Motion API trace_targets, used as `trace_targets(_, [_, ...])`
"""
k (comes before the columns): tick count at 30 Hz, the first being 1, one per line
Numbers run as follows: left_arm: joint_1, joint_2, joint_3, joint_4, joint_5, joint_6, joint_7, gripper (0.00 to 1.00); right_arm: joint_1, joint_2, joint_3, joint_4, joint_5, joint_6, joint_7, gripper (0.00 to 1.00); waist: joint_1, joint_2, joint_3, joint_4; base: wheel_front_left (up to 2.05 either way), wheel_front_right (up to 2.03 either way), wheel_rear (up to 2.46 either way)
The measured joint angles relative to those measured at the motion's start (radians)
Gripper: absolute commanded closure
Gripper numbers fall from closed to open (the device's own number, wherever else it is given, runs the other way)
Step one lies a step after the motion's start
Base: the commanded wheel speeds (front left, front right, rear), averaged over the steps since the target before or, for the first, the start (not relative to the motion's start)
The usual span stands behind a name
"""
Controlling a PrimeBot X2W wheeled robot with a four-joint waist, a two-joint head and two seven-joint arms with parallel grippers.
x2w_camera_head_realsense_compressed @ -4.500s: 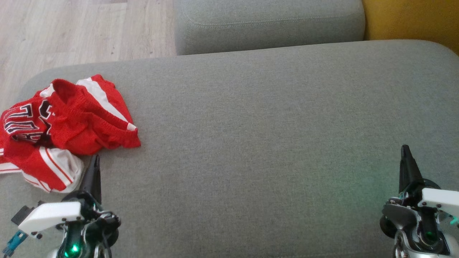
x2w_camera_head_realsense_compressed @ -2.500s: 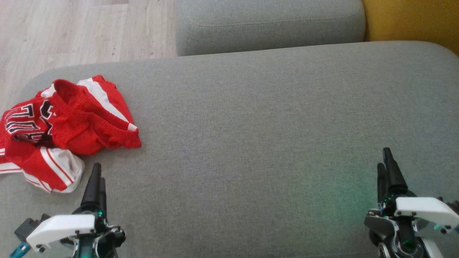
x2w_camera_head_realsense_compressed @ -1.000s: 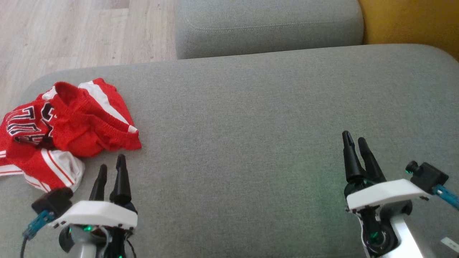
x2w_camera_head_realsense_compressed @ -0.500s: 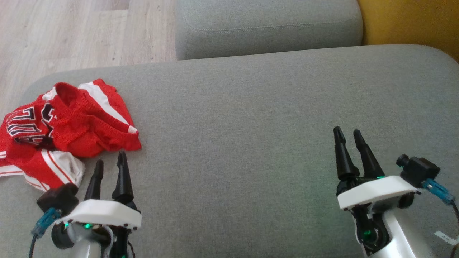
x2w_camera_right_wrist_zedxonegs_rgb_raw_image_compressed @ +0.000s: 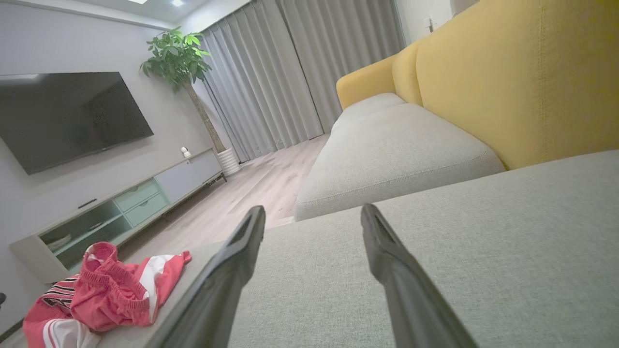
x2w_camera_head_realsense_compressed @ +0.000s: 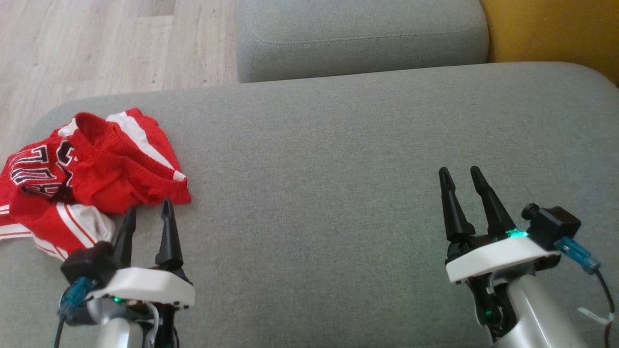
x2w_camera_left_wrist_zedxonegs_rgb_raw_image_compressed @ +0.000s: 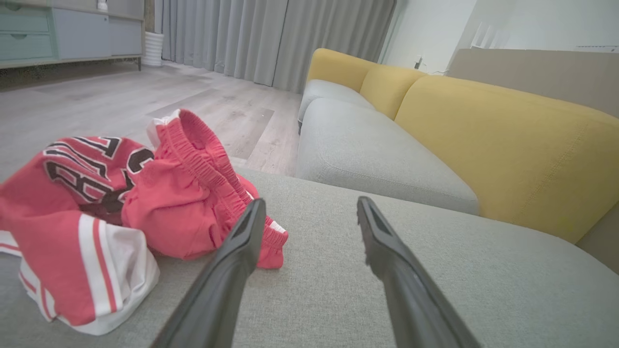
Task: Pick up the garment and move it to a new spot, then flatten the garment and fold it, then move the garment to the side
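Note:
A crumpled red garment (x2w_camera_head_realsense_compressed: 92,169) with white stripes and black lettering lies at the left end of the grey sofa cushion (x2w_camera_head_realsense_compressed: 338,169); it also appears in the left wrist view (x2w_camera_left_wrist_zedxonegs_rgb_raw_image_compressed: 121,203) and the right wrist view (x2w_camera_right_wrist_zedxonegs_rgb_raw_image_compressed: 106,295). My left gripper (x2w_camera_head_realsense_compressed: 149,210) stands open just in front of the garment's near right edge, its fingertips (x2w_camera_left_wrist_zedxonegs_rgb_raw_image_compressed: 254,212) almost at the hem, nothing between them. My right gripper (x2w_camera_head_realsense_compressed: 459,173) is open and empty over the bare cushion, far to the right of the garment.
A second grey seat cushion (x2w_camera_head_realsense_compressed: 362,34) sits beyond the one before me, with a yellow backrest (x2w_camera_head_realsense_compressed: 556,29) at the right. Wooden floor (x2w_camera_head_realsense_compressed: 96,43) lies past the cushion's left and far edges. A TV cabinet (x2w_camera_right_wrist_zedxonegs_rgb_raw_image_compressed: 121,208) stands across the room.
Both grippers went from shut to open and rolled upright. The left one advanced toward the garment's near edge; the right one moved forward and left. The garment has not moved.

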Motion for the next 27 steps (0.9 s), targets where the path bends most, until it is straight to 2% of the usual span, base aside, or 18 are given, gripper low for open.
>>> trace_targets(20, [-0.014, 0.000, -0.025, -0.031, 0.237, 0.017, -0.058, 0.00, -0.022, 0.001, 0.024, 0.005, -0.224, 0.000, -0.056, 0.00, 0.0000, 0.0000, -0.001, -0.004, 0.00, 0.00, 0.00])
trace_targets(27, [-0.014, 0.000, -0.025, -0.032, 0.246, 0.017, -0.062, 0.00, -0.022, 0.001, 0.024, 0.013, -0.231, 0.000, -0.059, 0.00, 0.0000, 0.0000, -0.002, -0.003, 0.00, 0.00, 0.00])
